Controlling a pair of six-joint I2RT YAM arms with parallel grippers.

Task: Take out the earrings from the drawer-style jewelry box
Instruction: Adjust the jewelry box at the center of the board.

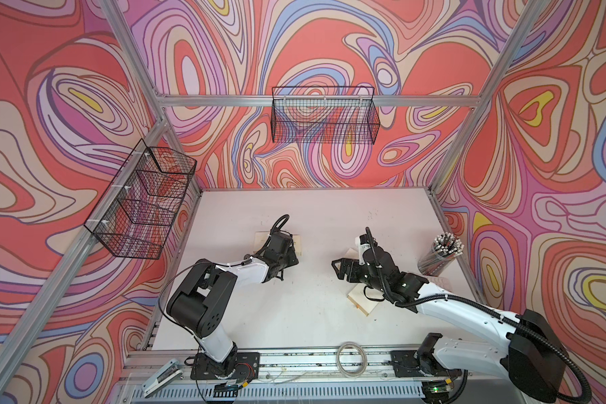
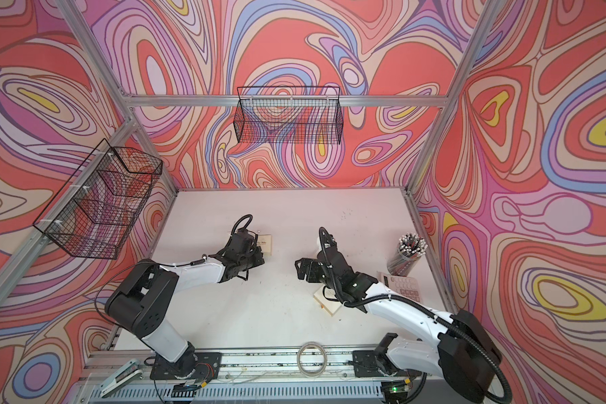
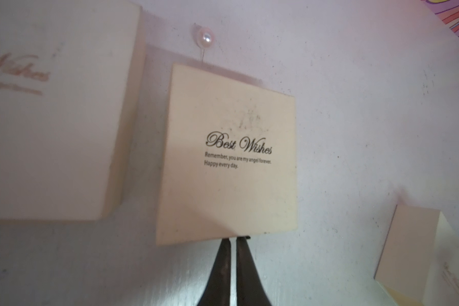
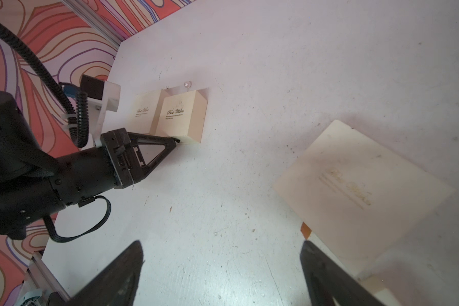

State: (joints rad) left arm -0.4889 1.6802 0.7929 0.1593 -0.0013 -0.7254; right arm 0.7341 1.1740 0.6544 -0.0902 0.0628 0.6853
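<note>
Two cream "Best Wishes" drawer-style jewelry boxes stand side by side, one (image 3: 228, 159) in the middle of the left wrist view and its neighbour (image 3: 51, 111) next to it. Both boxes (image 4: 180, 116) also show in the right wrist view. One pearl earring (image 3: 206, 37) lies on the table just beyond the middle box. My left gripper (image 3: 235, 238) is shut at that box's near edge, with a small dark pull tab at its tips. My right gripper (image 4: 223, 246) hangs wide open over bare table. A third cream box (image 4: 355, 190) with an orange tab (image 4: 305, 230) lies by one of its fingers.
A clear cup of black white-tipped sticks (image 1: 441, 255) and a pink calculator (image 2: 404, 285) stand at the table's right side. A tape roll (image 1: 352, 358) and a stapler (image 1: 161, 377) lie on the front rail. Wire baskets (image 1: 324, 117) (image 1: 144, 203) hang on the walls.
</note>
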